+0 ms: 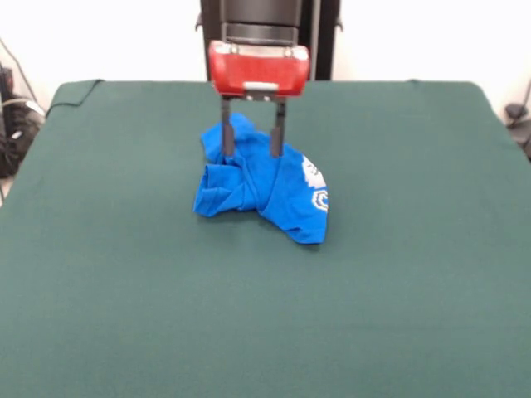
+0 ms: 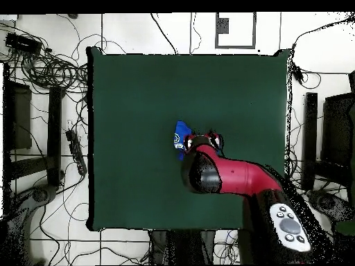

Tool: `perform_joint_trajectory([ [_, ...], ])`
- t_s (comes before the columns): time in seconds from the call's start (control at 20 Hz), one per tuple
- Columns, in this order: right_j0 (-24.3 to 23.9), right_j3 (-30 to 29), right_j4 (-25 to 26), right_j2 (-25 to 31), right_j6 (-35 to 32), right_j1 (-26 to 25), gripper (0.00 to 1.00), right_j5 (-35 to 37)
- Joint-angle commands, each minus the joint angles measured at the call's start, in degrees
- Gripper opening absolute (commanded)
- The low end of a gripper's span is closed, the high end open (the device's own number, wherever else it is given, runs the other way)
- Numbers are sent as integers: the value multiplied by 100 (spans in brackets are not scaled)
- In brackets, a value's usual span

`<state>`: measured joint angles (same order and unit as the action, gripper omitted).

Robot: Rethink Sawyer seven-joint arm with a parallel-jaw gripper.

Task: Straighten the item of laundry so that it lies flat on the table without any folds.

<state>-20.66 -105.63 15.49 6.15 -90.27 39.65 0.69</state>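
Bright blue fabric garment [image 1: 264,186] with white print is bunched in folds on dark green felt bench [image 1: 398,274]; dark fingers [image 1: 227,137] are spread wide, tips hanging above its rear part.

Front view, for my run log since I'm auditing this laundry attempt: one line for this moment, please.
gripper: open, fingers down over garment | small bright blue fabric garment: bunched, folded | dark green felt table: garment near centre | task: not done

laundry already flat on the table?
No. In the front view the item of laundry is still bunched, with folds rising under the open gripper on the table.
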Motion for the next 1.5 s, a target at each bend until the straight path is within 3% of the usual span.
perform_joint_trajectory([
  [0.05, 447, -323, -371, -273, -1531, -747, 100, -593],
  [0.85, -127, -554, -61, -416, -1146, -605, 100, -1050],
  [0.95, -141, -546, -55, -419, -1144, -707, 100, -1122],
  [1.1, -173, -426, -102, -386, -1250, -1264, 100, -1459],
  [1.5, -5, -371, -384, -374, -1451, -1818, 100, -1858],
])
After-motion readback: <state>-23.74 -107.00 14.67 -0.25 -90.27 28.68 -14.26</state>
